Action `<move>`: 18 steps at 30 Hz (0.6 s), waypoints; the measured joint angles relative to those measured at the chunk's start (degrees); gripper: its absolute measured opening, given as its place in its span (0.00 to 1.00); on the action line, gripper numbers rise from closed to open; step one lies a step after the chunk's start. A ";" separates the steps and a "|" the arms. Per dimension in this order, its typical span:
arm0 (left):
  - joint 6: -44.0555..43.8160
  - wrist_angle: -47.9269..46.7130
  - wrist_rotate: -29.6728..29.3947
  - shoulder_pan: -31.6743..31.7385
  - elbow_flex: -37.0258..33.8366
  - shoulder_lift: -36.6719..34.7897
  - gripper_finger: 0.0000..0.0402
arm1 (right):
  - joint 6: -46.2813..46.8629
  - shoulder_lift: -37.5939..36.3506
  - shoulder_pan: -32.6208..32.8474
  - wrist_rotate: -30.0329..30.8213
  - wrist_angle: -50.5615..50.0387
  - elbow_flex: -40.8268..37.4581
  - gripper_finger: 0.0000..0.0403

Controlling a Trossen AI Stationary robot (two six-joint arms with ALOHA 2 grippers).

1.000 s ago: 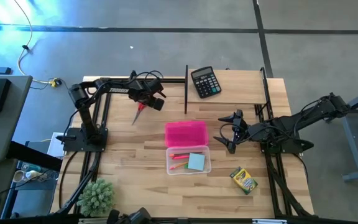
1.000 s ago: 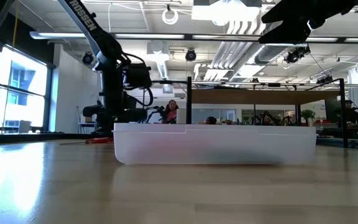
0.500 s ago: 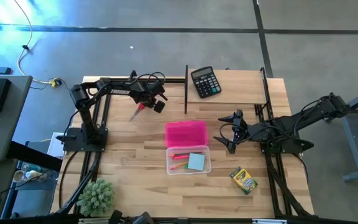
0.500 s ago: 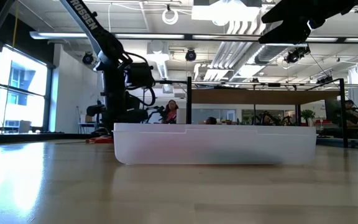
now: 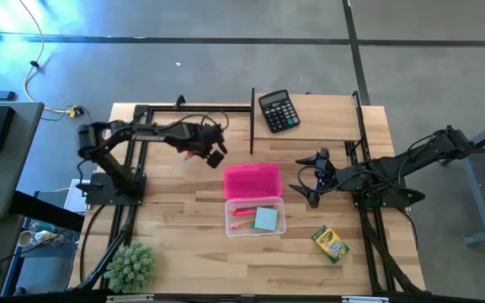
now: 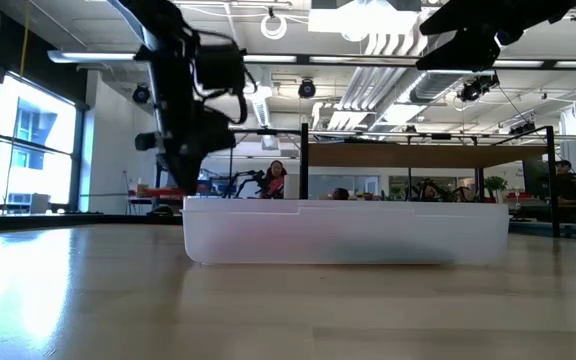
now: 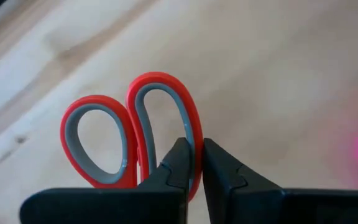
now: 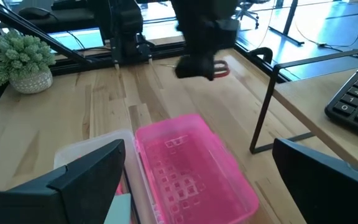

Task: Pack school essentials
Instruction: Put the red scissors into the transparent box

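**Scissors in my left jaws, above the table**

The red-handled scissors (image 7: 132, 137) hang in my left gripper (image 7: 194, 163): my fingers are pinched nearly together on the rim of one red-and-grey handle loop, with the other loop free beside it. I hold them in the air over the bare wood, just left of and a little beyond the pink lid (image 5: 252, 179), which lies upside down on the table (image 5: 175, 210).

Touching the near edge of that lid sits the clear box (image 5: 255, 217), and in it I see a light-blue square (image 5: 266, 219) beside a red pen (image 5: 244, 210) and some thin coloured pieces I cannot sort out. The crayon box (image 5: 330, 244) lies near and right of the clear box, apart from it.

My right gripper (image 5: 310, 183) waits just right of the pink lid, its jaws spread wide and empty.

The black calculator (image 5: 278, 110) rests at the far edge, and the fuzzy green plant (image 5: 130, 264) stands at the near left corner.
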 joint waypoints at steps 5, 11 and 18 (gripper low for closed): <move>-1.46 0.77 0.00 -8.30 -0.02 -5.84 0.03 | 0.59 0.00 0.01 0.00 0.18 0.01 0.99; -1.43 7.17 0.70 -19.01 0.38 -9.26 0.03 | 1.66 0.00 0.00 0.00 0.54 0.02 0.99; 3.70 10.37 0.19 -27.90 7.41 -6.75 0.03 | 1.92 0.00 0.02 0.55 1.28 0.02 0.99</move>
